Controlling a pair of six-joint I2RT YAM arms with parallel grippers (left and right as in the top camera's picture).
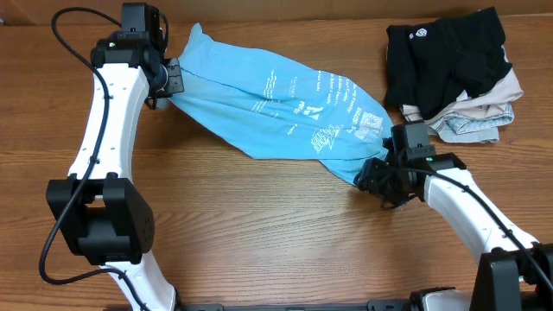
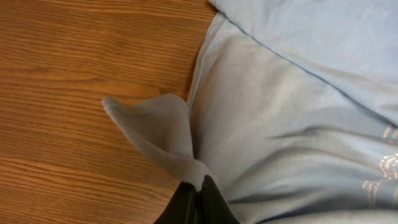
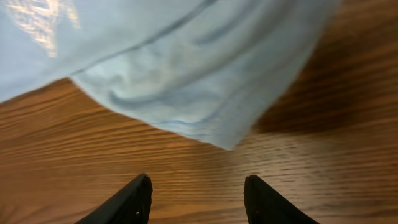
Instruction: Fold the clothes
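Observation:
The clothes, a light blue T-shirt [image 1: 276,95] with white printed text, lie stretched diagonally across the table from the far left to the right middle. My left gripper [image 1: 175,79] is at the shirt's left end. In the left wrist view the left gripper [image 2: 199,185] is shut on a pinched fold of the T-shirt [image 2: 292,106]. My right gripper [image 1: 369,177] sits at the shirt's lower right corner. The right wrist view shows the right gripper [image 3: 198,185] open and low over bare wood, the corner of the T-shirt [image 3: 205,93] just ahead of its fingertips and not between them.
A black garment [image 1: 441,52] with a small white logo lies at the far right. Beige and pale grey-blue folded garments [image 1: 475,117] stick out from under its near side, close behind my right arm. Bare wooden table [image 1: 259,225] runs along the near side.

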